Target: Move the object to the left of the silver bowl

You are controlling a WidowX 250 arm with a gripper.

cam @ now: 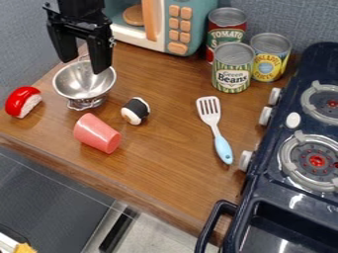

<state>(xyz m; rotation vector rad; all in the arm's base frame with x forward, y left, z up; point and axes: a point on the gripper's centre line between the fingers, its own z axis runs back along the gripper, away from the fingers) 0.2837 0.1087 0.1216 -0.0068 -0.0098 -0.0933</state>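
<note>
I read the counter (175,168) as brown with wood grain. The gripper (84,65) is black. Colour index, as I log it: bowl (82,80), silver; toy food piece (23,101) near the counter's left edge, glossy red over white; roll (135,110), black band, white ends; cup (97,133), coral pink; spatula (211,114), white blade, light blue handle; microwave (191,10), teal with orange buttons; tomato can (225,33), red and green; bean can (232,69), green and white; pineapple can (269,58), yellow and blue; stove (261,185), navy, red burner centres.
</note>
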